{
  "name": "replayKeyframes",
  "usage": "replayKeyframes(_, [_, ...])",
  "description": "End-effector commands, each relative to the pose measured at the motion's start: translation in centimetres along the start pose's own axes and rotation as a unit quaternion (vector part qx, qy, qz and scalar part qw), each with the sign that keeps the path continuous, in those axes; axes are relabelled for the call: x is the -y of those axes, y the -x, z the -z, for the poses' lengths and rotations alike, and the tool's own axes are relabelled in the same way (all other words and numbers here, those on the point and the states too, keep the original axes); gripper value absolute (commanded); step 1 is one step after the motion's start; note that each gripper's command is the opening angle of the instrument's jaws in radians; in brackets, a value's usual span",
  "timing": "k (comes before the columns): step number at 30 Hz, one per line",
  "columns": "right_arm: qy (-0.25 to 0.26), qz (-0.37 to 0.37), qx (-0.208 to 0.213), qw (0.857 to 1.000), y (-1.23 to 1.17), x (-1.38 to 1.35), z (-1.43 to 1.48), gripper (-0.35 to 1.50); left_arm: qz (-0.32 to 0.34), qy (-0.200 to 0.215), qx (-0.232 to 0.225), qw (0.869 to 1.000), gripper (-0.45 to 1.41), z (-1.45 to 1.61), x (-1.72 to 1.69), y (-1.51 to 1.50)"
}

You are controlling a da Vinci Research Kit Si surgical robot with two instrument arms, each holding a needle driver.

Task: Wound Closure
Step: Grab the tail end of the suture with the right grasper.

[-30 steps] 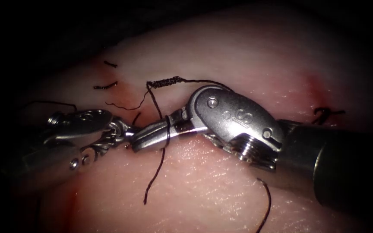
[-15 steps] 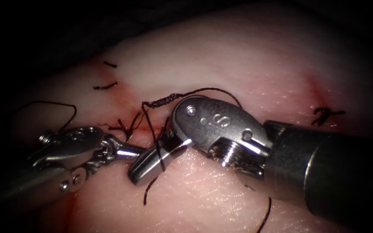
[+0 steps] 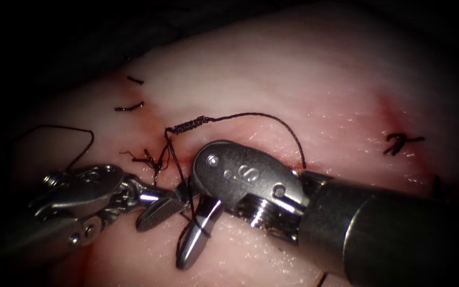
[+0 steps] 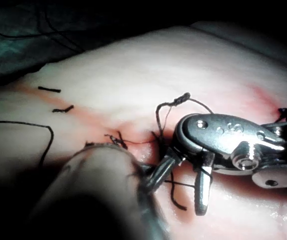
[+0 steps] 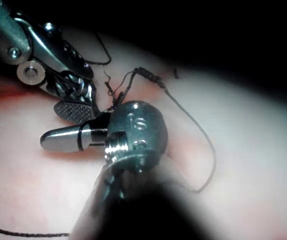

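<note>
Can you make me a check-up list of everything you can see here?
Surface: tissue, red fluid by the cut.
Job's things: thread with a twisted knot, running down across one jaw of the right tool; needle: cannot tell where.
Clutter: short thread pieces; knotted stitch at right.
Grippers: right tool open, gripping nothing; left tool, hold unclear.
Cables: nothing seen.
Surroundings: dark.
</note>
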Motion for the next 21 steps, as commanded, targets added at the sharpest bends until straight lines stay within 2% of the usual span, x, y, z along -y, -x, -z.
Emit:
replayKeyframes(1, [-0.002,0.004,0.002,1.0,-0.05,-0.09,-0.05,0.99,-0.002,-0.001,-0.001,1.0,-0.45,-0.05,0.05,-0.09])
replayKeyframes(6, [-0.003,0.028,0.005,1.0,0.02,-0.06,-0.07,0.96,-0.003,-0.004,-0.002,1.0,-0.45,-0.02,0.04,-0.07])
replayKeyframes(9, [-0.003,0.048,0.008,0.999,0.09,-0.04,-0.09,0.83,-0.003,-0.006,-0.002,1.0,-0.45,0.0,0.04,-0.07])
replayKeyframes(11, [0.001,0.073,0.01,0.997,0.15,-0.04,-0.13,0.62,-0.003,-0.008,-0.002,1.0,-0.45,0.0,0.04,-0.07])
replayKeyframes(15, [0.03,0.11,0.02,0.993,0.16,-0.05,-0.13,0.59,-0.002,-0.008,-0.001,1.0,-0.45,0.0,0.04,-0.08])
replayKeyframes(16, [0.032,0.118,0.027,0.992,0.16,-0.04,-0.12,-0.03,-0.002,-0.008,-0.001,1.0,-0.45,0.01,0.04,-0.08])
replayKeyframes(17, [0.032,0.118,0.027,0.992,0.16,-0.04,-0.12,-0.03,-0.002,-0.008,-0.001,1.0,-0.45,0.01,0.04,-0.08])
replayKeyframes(18, [0.031,0.12,0.045,0.991,0.16,-0.03,-0.1,-0.35,-0.002,-0.008,-0.001,1.0,-0.45,0.01,0.03,-0.07])
replayKeyframes(21, [0.03,0.115,0.058,0.991,0.1,-0.1,-0.02,-0.35,-0.002,-0.008,-0.001,1.0,-0.45,0.02,0.01,-0.06])
